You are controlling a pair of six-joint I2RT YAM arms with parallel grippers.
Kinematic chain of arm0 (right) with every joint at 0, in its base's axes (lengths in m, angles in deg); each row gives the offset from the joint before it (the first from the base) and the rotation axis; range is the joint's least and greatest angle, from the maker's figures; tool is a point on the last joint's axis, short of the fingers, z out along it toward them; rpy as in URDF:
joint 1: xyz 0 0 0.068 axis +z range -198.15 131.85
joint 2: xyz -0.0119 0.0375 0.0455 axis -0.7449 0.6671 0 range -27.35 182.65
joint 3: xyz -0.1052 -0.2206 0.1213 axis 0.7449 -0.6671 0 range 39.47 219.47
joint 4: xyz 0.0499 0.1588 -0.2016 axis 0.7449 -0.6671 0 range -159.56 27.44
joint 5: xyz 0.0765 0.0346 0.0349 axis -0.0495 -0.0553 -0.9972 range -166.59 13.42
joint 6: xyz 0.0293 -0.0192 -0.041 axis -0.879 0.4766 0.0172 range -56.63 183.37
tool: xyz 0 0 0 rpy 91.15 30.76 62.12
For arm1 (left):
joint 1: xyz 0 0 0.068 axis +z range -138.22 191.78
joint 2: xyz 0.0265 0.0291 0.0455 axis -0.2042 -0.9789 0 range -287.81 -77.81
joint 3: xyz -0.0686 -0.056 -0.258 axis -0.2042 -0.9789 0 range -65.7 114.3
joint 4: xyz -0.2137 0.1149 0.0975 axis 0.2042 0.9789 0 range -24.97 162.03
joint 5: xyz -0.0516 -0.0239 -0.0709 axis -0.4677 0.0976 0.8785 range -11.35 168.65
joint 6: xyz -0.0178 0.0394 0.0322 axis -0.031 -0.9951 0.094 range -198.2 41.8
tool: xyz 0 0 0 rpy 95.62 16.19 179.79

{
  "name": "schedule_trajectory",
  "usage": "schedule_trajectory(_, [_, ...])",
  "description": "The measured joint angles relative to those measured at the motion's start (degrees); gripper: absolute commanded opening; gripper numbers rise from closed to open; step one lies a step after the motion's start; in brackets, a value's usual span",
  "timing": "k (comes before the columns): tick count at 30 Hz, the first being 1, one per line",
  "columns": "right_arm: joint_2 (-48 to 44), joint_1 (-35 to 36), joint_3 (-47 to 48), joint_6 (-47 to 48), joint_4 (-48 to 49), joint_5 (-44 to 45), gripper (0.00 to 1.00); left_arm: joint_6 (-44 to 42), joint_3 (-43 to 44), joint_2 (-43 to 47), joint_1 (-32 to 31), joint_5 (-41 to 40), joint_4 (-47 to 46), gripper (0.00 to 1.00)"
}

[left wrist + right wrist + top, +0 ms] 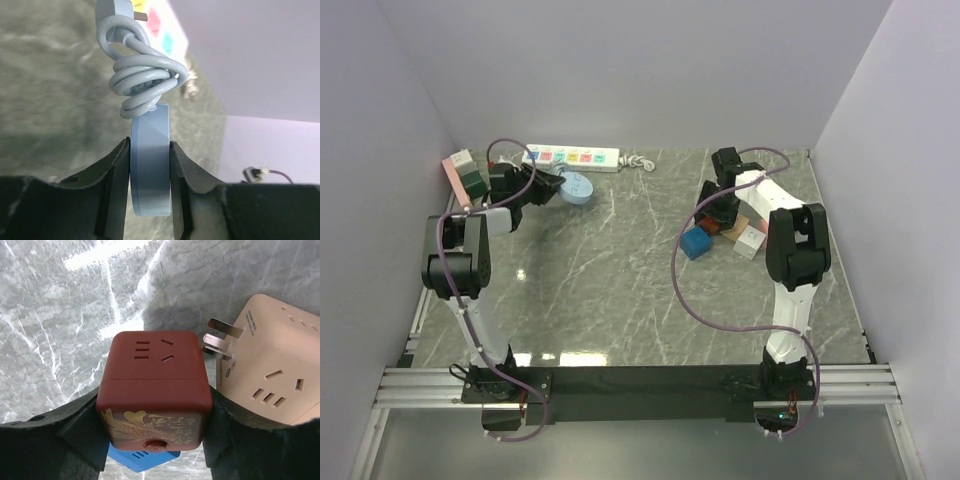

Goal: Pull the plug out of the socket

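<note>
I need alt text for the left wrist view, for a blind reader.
The left gripper is shut on the rim of a flat pale blue device, seen edge-on. Its knotted cord and plug, one prong bare, extend ahead; the socket shows behind them.

Socket (572, 156) behind corded disc (578, 189), cubes (696, 243) right

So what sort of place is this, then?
Most likely a robot test bench in a lab. A left arm and a right arm are bolted to a metal rail at the edge of a table. Plain pale walls box it in, with a power strip and cube adapters as props.
</note>
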Motion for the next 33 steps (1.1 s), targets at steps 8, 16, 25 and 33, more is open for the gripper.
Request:
schedule_trajectory(8, [-0.07, -0.13, 0.09, -0.20, -1.09, 0.22, 0.95, 4.24, 6.99, -2.75, 0.92, 0.33, -9.64, 0.00])
schedule_trajectory(16, [-7.15, -0.07, -3.30, -0.83, -0.50, -1.95, 0.97, 11.85, 16.74, -18.80, 1.70, -2.51, -15.96, 0.01])
schedule_trajectory(25, [-16.65, 1.36, -4.66, -1.29, 0.50, -3.87, 0.98, 18.58, 23.17, -25.24, 1.68, -6.86, -17.31, 0.65])
schedule_trajectory(33, [-17.25, 3.21, -5.16, -1.29, 0.48, -4.59, 0.99, 20.09, 17.66, -19.76, 1.68, -12.07, -12.81, 0.99])
